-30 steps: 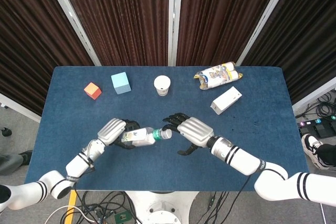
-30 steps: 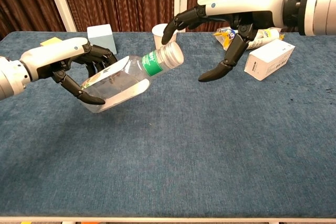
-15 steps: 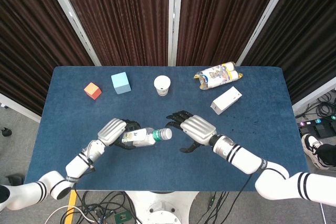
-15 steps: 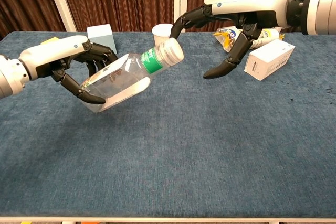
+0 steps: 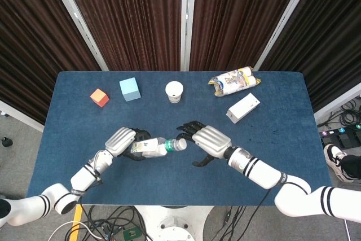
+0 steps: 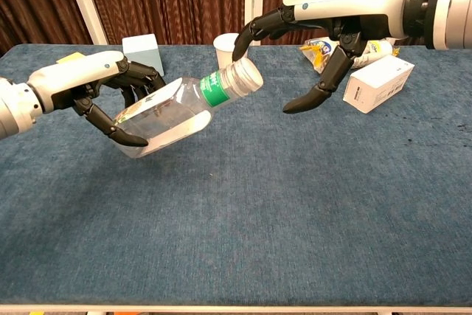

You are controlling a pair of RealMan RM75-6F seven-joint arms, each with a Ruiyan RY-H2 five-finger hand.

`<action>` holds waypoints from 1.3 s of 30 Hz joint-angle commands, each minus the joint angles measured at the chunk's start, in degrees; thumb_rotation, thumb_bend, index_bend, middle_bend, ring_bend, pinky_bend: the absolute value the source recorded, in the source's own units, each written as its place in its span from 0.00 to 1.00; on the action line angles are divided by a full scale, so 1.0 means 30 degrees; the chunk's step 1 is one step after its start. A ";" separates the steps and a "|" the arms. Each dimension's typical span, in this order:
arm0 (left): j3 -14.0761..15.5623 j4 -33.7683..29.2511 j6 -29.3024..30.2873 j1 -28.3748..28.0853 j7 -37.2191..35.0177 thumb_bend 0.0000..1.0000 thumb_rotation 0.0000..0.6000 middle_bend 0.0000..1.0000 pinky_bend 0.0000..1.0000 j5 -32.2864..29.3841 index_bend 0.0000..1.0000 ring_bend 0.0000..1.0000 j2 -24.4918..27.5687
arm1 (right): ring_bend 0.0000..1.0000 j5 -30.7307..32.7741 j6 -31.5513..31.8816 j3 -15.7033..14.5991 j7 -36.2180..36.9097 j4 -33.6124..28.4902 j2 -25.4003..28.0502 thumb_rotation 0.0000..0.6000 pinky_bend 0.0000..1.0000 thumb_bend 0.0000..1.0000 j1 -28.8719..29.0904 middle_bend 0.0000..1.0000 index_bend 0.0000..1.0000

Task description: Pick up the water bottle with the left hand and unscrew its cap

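Water bottle (image 6: pixel 171 111) before paper cup (image 5: pixel 174 91), blue cube (image 5: pixel 129 88)

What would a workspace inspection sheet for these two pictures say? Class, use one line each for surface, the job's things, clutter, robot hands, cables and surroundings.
Surface: blue table, cloth-like top.
Job's things: water bottle held tilted above the table, white cap on, pointing toward the right robot hand.
Clutter: orange cube, light blue cube, paper cup, snack bag, white box, all along the far half.
Robot hands: left robot hand grips the bottle's body; right robot hand open, fingertips at the cap, contact unclear.
Cables: bundle on the floor below the near edge; more at the right.
Surroundings: dark curtains behind the table.
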 commanded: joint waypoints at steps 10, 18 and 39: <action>-0.0014 -0.0020 0.0146 0.0023 -0.0169 0.36 1.00 0.55 0.50 0.0068 0.57 0.45 0.0012 | 0.00 0.0043 0.0188 0.0025 -0.0046 0.0182 -0.0069 0.97 0.00 0.12 -0.0076 0.07 0.21; -0.0053 -0.0315 0.0243 -0.0012 -0.0919 0.36 1.00 0.55 0.50 0.0136 0.57 0.45 0.0122 | 0.00 -0.0095 0.1172 0.0298 0.0074 0.0629 -0.0597 0.98 0.00 0.13 -0.0362 0.08 0.21; -0.0010 -0.0701 0.0281 -0.0123 -0.1645 0.36 1.00 0.55 0.50 0.0272 0.57 0.45 0.0417 | 0.00 -0.0902 0.3641 0.0772 -0.0326 0.2025 -0.2679 1.00 0.00 0.21 -0.0846 0.16 0.37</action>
